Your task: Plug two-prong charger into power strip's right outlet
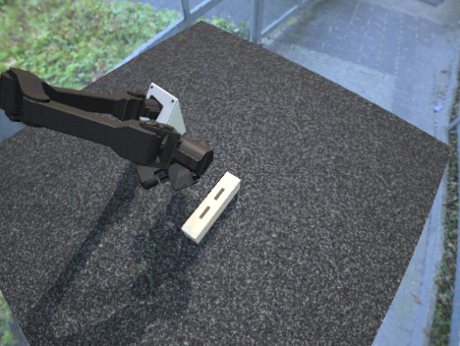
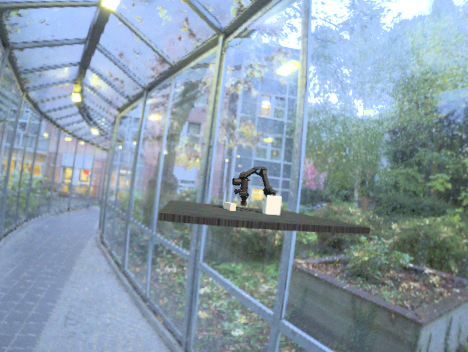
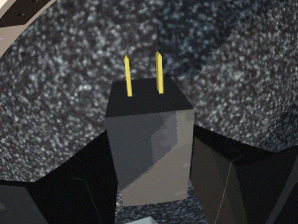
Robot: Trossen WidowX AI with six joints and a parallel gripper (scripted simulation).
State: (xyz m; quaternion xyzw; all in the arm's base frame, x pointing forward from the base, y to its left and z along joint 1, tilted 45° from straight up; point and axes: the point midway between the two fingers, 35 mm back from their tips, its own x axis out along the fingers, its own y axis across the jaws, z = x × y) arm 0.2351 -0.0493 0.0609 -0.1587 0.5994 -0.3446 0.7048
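Note:
The charger (image 3: 156, 155) is a grey block with a dark end face and two yellow prongs, which point to the top of the wrist view. My gripper (image 1: 164, 179) (image 2: 243, 202) (image 3: 146, 132) is shut on the charger's two sides. In the top view the charger cannot be made out among the dark fingers, and its height over the table cannot be told. The power strip (image 1: 211, 202) (image 2: 230, 206) is a long cream block with two dark outlets, lying diagonally, apart from the gripper and to its lower right in the top view. Its corner shows top left in the wrist view (image 3: 7, 38).
A white mounting block (image 1: 173, 114) (image 2: 273, 205) stands at the arm's base, behind the gripper in the top view. The dark speckled table (image 1: 319, 206) carries them, and its edges show in the top view. Arm shadows fall beside the strip.

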